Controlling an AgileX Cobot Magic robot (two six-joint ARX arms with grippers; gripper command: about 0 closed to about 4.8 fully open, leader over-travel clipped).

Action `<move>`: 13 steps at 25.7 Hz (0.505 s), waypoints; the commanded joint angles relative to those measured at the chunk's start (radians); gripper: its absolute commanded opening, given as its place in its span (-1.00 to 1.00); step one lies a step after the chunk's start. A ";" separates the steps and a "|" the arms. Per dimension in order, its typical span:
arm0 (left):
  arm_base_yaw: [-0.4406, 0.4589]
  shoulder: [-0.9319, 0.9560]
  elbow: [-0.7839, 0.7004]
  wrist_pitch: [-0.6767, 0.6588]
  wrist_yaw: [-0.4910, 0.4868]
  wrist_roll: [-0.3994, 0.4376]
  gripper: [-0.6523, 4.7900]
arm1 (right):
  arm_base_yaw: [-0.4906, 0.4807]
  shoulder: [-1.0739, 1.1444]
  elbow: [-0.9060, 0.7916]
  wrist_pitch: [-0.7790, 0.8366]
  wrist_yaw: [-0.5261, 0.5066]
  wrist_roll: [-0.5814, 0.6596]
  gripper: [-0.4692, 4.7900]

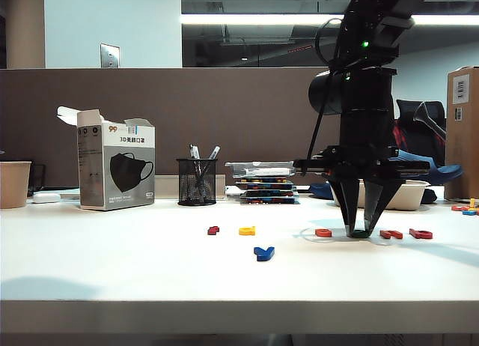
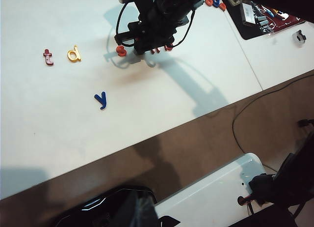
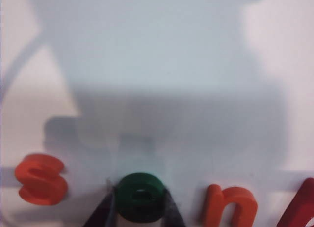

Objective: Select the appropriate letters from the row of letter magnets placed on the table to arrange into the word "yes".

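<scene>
The right gripper point(image 1: 362, 232) stands point-down on the table point(image 1: 150, 263), to the right of the middle in the exterior view, its two dark fingers point(image 3: 100, 214) narrowed onto the green letter "e" point(image 3: 141, 196) so that one pad sits against each side of it. The letter lies flat on the white surface (not lifted, as far as the wrist view shows). Just beside it on one side lies the orange-red "s" point(image 3: 40, 179), on the other the orange "n" point(image 3: 230, 205), and past that the edge of a red letter point(image 3: 300, 207); all three are apart from the fingers.

The blue "y" point(image 1: 263, 252) lies alone nearer the front edge, well apart from the row. Further left lie the yellow "d" point(image 1: 247, 231) and the dark red "t" point(image 1: 213, 230), close together.

The left gripper does not show clearly in any view, so its fingers cannot be judged. At the back of the table stand a mask box point(image 1: 116, 166) and a mesh pen cup point(image 1: 197, 181).
</scene>
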 commanded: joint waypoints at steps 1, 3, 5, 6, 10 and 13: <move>0.000 -0.002 0.005 0.013 0.001 -0.002 -0.78 | 0.001 -0.002 0.002 0.001 0.004 0.004 -0.62; 0.000 -0.002 0.005 0.013 0.001 -0.002 -0.78 | 0.001 -0.002 0.003 -0.010 0.004 0.004 -0.62; 0.000 -0.002 0.005 0.013 0.001 -0.002 -0.78 | 0.001 -0.002 0.002 -0.010 0.004 0.004 -0.62; 0.000 -0.002 0.005 0.013 0.002 -0.002 -0.78 | 0.001 -0.002 0.003 -0.009 0.004 0.004 -0.62; 0.000 -0.002 0.005 0.013 0.002 -0.002 -0.78 | 0.001 -0.002 0.003 -0.013 0.004 0.004 -0.62; 0.000 -0.002 0.005 0.013 0.002 -0.002 -0.78 | 0.001 -0.003 0.003 -0.019 0.000 0.004 -0.62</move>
